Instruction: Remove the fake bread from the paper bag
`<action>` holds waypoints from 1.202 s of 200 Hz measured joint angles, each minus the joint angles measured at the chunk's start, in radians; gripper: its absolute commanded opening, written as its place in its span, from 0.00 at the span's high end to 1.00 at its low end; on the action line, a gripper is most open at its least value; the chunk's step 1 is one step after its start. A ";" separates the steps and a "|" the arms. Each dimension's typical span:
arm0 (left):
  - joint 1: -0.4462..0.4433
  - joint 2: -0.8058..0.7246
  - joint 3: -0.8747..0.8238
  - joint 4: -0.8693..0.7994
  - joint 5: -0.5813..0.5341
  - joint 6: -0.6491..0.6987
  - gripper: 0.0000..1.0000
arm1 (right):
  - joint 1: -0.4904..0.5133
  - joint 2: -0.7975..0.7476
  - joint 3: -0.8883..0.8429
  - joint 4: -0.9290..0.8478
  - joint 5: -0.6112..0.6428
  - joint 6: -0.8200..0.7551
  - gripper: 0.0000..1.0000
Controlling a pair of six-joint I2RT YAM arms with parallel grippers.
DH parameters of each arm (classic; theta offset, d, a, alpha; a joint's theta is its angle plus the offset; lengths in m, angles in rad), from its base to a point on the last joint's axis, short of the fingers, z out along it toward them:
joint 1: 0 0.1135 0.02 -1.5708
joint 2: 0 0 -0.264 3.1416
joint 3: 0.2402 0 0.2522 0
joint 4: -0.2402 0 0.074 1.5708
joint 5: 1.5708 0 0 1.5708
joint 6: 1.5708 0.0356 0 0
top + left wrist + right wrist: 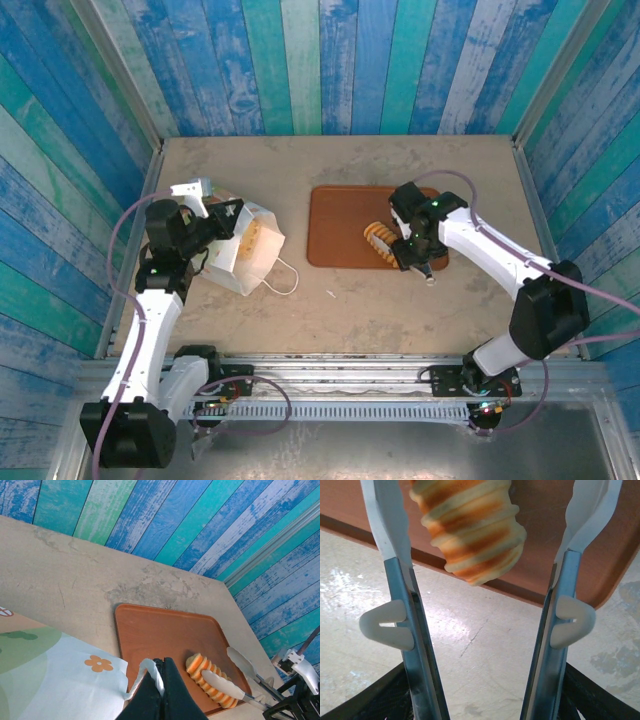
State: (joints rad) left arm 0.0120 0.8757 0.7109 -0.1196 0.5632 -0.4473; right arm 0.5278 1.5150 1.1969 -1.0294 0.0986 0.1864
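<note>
The white paper bag [245, 255] lies at the left of the table, its flower print [99, 663] facing up. My left gripper [164, 664] is shut on the bag's white loop handle [150, 672] and holds it above the table. One piece of fake bread, a ridged orange-striped roll [378, 238], lies on the brown tray [335, 225]. My right gripper [487, 510] carries long tong blades with white tips [387, 525]. The blades stand apart on either side of the roll [470, 530], open, and the right blade is clear of it. A golden piece of bread shows inside the bag.
The tray [165, 630] sits mid-table, right of the bag, and the roll [196, 664] lies near its front right corner. Blue and green plank walls close the table on three sides. Bare table runs along the front, between the tray's edge [545, 555] and the arm bases.
</note>
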 measured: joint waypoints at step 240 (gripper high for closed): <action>0.004 0.000 -0.011 0.008 0.008 -0.020 0.99 | -0.241 0.040 0.042 0.088 -0.062 0.247 0.55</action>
State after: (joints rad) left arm 0.0162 0.8757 0.6998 -0.1116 0.5716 -0.4675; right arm 0.2871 1.5555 1.2385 -0.9413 0.0368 0.4332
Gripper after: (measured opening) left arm 0.046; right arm 0.444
